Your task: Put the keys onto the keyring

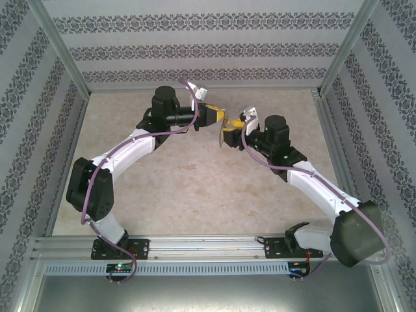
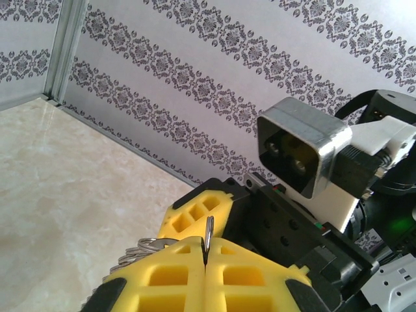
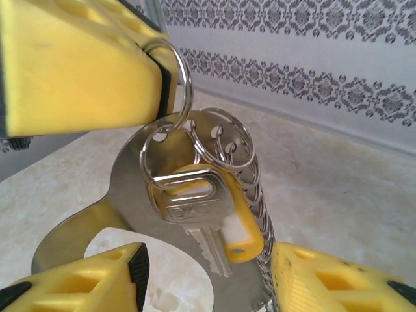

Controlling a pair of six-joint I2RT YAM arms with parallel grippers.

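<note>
Left arm (image 1: pixel 130 149) bends in from the left, right arm (image 1: pixel 318 185) from the right, and the wrists meet almost nose to nose. Left gripper (image 2: pixel 206 250) is clamped tight on a ring (image 3: pixel 187 81). Right gripper (image 3: pixel 208 273) sits just beside it, jaws parted, gripping nothing.

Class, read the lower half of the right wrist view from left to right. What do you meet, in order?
One yellow finger of the right gripper → silver key → row of small metal rings → the gripper's other yellow finger.
</note>
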